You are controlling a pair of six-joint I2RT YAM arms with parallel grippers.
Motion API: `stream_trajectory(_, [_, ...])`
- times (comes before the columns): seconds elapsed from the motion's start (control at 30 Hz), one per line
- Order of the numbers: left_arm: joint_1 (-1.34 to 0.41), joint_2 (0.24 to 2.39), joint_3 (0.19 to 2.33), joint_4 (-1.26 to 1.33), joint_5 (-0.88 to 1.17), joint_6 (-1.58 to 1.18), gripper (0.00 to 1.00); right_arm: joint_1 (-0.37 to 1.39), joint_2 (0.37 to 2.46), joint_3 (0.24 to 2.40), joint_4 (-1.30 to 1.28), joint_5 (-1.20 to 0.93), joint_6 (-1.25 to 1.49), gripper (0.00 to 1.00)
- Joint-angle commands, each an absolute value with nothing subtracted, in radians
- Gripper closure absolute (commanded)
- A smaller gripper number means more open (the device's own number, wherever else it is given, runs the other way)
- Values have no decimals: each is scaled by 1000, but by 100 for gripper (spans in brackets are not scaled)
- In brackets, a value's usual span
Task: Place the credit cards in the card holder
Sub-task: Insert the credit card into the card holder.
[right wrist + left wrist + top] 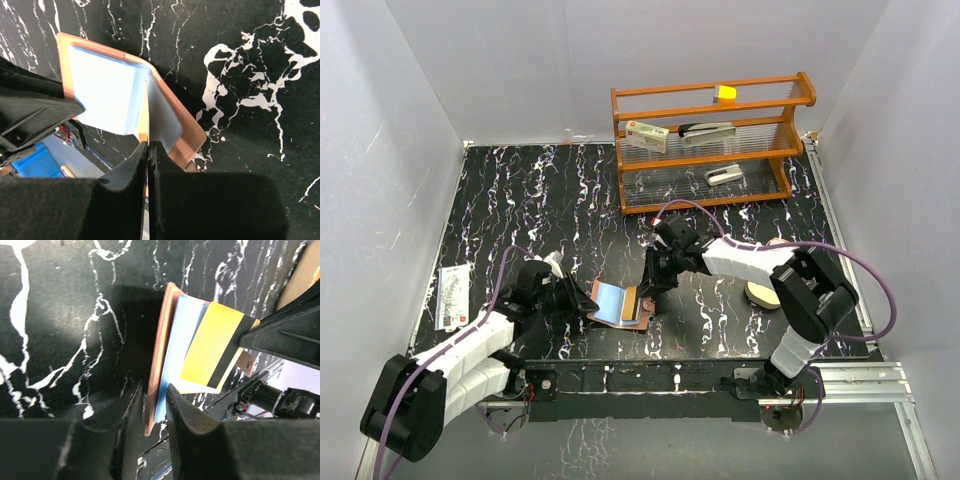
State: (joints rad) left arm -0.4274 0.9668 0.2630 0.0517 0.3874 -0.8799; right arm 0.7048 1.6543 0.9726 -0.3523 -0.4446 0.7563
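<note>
One card holder (194, 134) lies open at about 6 o'clock on the black marbled table (540, 200), close to the near edge and between the two grippers. We count one card in it. Its light blue lining (102, 92) lies across both panels. One yellow card (210, 342) with a dark stripe stands tilted over the fold.

The right gripper (149, 145), at the holder's 2 o'clock, is clamped on the edge of the yellow card. The left gripper (155, 390), at the holder's 9 o'clock, has its jaws narrowly parted on either side of the holder's panel edge. We cannot tell whether they pinch it.

One wooden rack (760, 153) with three tiers stands at 1 o'clock and holds four items. These are one yellow block (724, 94) on top, one white box (647, 135), and two silvery items (708, 130) we cannot identify.

One white printed packet (452, 296) lies at 8 o'clock. One tan oval tray (760, 295) sits at 4 o'clock, partly hidden behind the right arm. The print on the packet and the box is too small to read.
</note>
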Motion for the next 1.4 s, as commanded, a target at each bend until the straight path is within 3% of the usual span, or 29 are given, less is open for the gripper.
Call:
stream_trajectory(0.0, [-426, 931, 319, -86, 319, -790, 75, 700, 1671, 999, -328, -440, 713, 100])
stream_trajectory(0.23, [-426, 944, 327, -111, 290, -784, 76, 681, 1694, 992, -357, -418, 674, 100])
stream_trajectory(0.4, [-426, 966, 323, -92, 312, -779, 100, 665, 1697, 985, -357, -431, 653, 100])
stream_trajectory(0.73, [-426, 988, 310, -73, 327, -784, 100, 662, 1667, 920, -188, -569, 736, 100])
stream_trajectory(1.37, [-426, 1003, 293, -53, 338, -798, 100, 663, 1734, 885, -71, -585, 817, 100])
